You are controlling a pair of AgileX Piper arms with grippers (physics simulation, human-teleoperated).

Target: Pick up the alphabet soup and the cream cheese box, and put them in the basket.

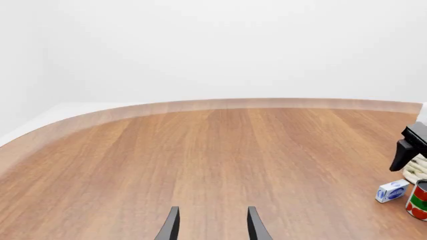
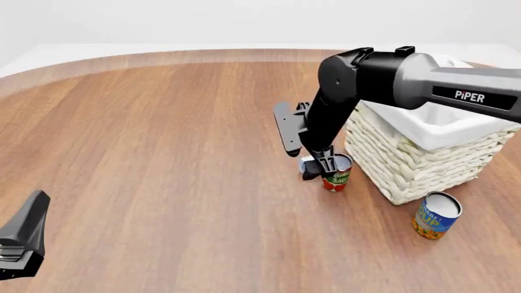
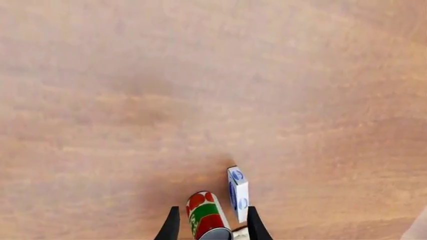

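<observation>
Right pincer: jaws apart, pointing down over the red and green can, with the cream cheese box just beside it; gripping nothing.
Left pincer: jaws apart, empty, well away over bare surface.
Alphabet soup: upright on the surface, just in front of the basket.
Risk: closing here would likely grab or topple the wrong can, since it sits between the fingers while the box lies off to one side.
</observation>
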